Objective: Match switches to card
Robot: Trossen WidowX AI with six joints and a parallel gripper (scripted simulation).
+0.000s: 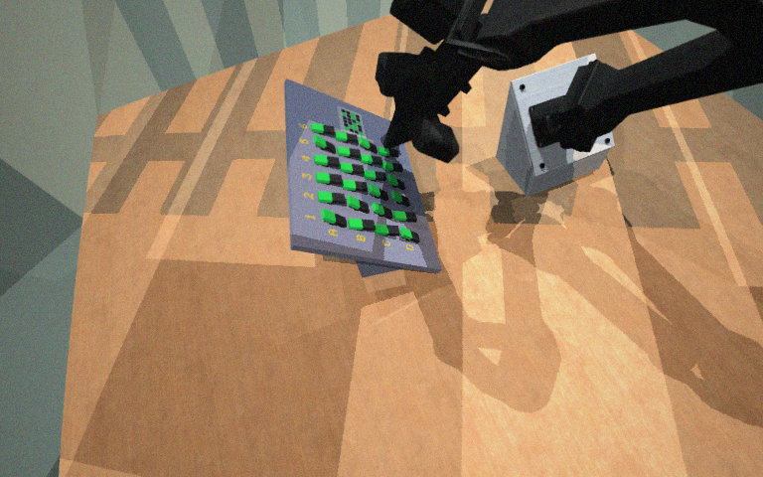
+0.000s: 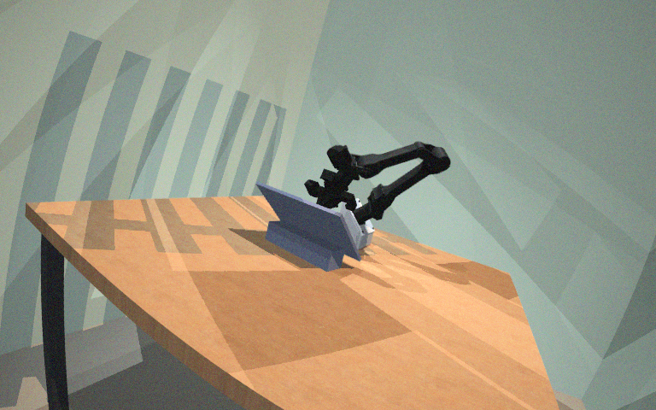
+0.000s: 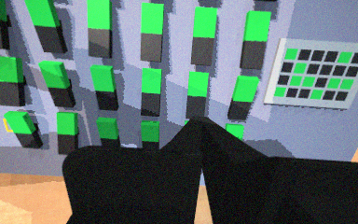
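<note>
The blue-grey tilted panel (image 1: 303, 106) (image 2: 309, 213) (image 3: 317, 19) carries rows A to D of green and dark grey switches. My gripper (image 1: 386, 145) (image 3: 199, 123) is shut and empty. Its tip is over near row D, around columns 5 and 6, and hides most of switch D5 in the wrist view; contact cannot be told. Switch D6 (image 3: 234, 131) shows just right of the tip and switch D4 (image 3: 150, 132) to its left. The card (image 1: 351, 120) (image 3: 275, 77) has mixed green and dark squares; its right edge is partly cut off in the wrist view. Several raised halves are hard to tell.
The arm's grey wedge-shaped base (image 1: 512, 149) stands on the wooden table (image 1: 225, 348) (image 2: 309, 309), close to the panel's right side in the top view. The panel rests on a blue stand (image 2: 300, 246). Patchy shadows cross the table and parts of the panel.
</note>
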